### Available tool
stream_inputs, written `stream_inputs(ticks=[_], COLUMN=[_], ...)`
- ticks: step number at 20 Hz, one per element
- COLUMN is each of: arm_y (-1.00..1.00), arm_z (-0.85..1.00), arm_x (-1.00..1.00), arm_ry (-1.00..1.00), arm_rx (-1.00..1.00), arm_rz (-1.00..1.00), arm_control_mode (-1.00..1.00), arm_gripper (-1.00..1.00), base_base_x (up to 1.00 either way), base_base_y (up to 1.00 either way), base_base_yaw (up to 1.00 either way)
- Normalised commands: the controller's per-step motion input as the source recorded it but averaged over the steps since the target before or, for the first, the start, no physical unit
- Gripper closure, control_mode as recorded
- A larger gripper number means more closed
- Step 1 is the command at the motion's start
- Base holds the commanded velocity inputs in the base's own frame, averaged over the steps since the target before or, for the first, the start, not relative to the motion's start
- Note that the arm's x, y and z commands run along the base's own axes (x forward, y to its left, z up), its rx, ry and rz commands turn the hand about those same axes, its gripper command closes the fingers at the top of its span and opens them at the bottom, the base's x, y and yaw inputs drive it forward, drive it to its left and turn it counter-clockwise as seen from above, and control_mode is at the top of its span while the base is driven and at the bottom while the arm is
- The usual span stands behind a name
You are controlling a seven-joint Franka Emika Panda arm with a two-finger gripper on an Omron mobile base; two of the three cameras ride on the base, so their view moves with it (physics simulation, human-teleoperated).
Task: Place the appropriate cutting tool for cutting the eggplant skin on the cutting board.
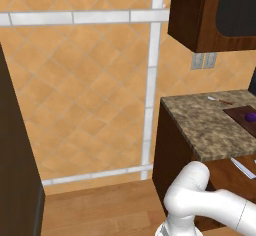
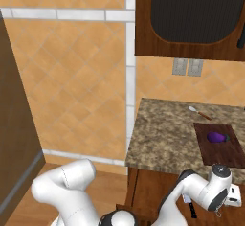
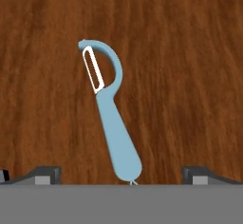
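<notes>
Eggplant (image 2: pixel 216 137) on the cutting board (image 2: pixel 221 154), near its middle. Board at the right end of the countertop (image 2: pixel 162 134), toward the front edge. Behind the board, toward the wall, 1 spoon-like utensil (image 2: pixel 199 113) flat on the countertop, apart from the board. Above the counter, a wall cabinet (image 2: pixel 189 19); below it on the wall, 2 outlet plates (image 2: pixel 187 67) side by side. Peeler (image 3: pixel 108 111) flat on a wooden surface (image 3: pixel 190 76), handle toward the gripper (image 3: pixel 122 176), head away.

I see a light blue peeler (image 3: pixel 112 123) lying flat on a brown wood-grain surface (image 3: pixel 190 76), its blade end toward the top. My gripper (image 3: pixel 121 174) hangs over the handle end, its 2 fingertips (image 3: pixel 45 173) wide apart, touching nothing.
</notes>
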Motion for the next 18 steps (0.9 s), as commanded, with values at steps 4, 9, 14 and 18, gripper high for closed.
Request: stream_inputs(ticks=[4,9,14,18], arm_y=[0.00,0.00,0.00,-0.03], arm_z=[-0.04,-0.21,-0.05,0.00], arm_x=[0.00,0.00,0.00,0.04], arm_ry=[0.00,0.00,0.00,0.00], arm_rx=[0.00,0.00,0.00,0.00], arm_rz=[0.00,0.00,0.00,0.00], arm_control_mode=[-1.00,-1.00,-1.00,-1.00], arm_gripper=[-1.00,-1.00,-1.00,-1.00], base_base_x=[0.00,0.00,0.00,0.00], base_base_y=[0.00,0.00,0.00,0.00], base_base_yaw=[0.00,0.00,0.00,0.00])
